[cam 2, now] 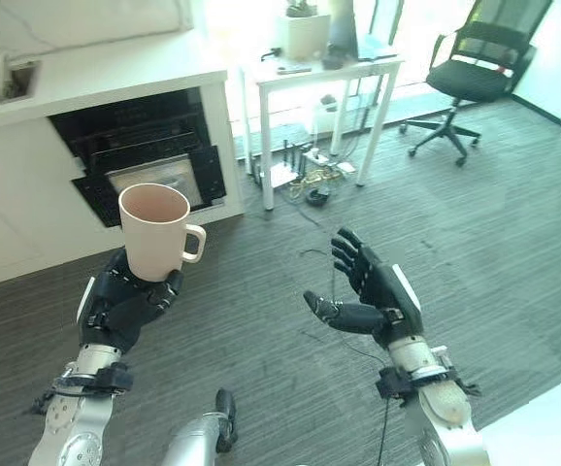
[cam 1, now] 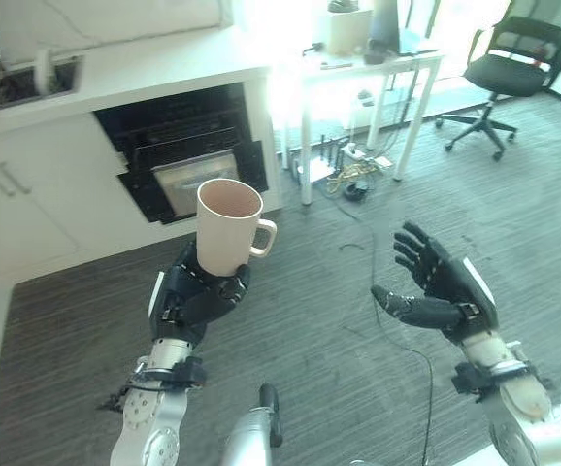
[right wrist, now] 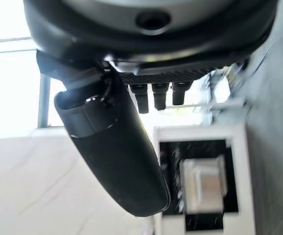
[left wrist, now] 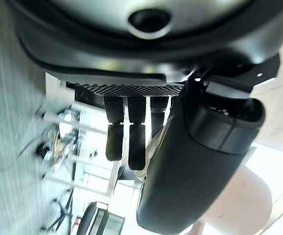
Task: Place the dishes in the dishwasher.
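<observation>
Counter (cam 1: 145,73) with the open dishwasher (cam 1: 188,155) set under it, racks dark and its pale door panel facing the room. White table (cam 1: 373,68) beside it, and an office chair (cam 1: 513,68) farther right on grey carpet (cam 1: 339,320). Left hand (cam 1: 198,296), fingers curled round the lower body of a cream mug (cam 1: 227,225), held upright in front of the dishwasher, handle to the right. Right hand (cam 1: 436,286) empty, fingers spread wide, palm toward the mug, well apart from it.
</observation>
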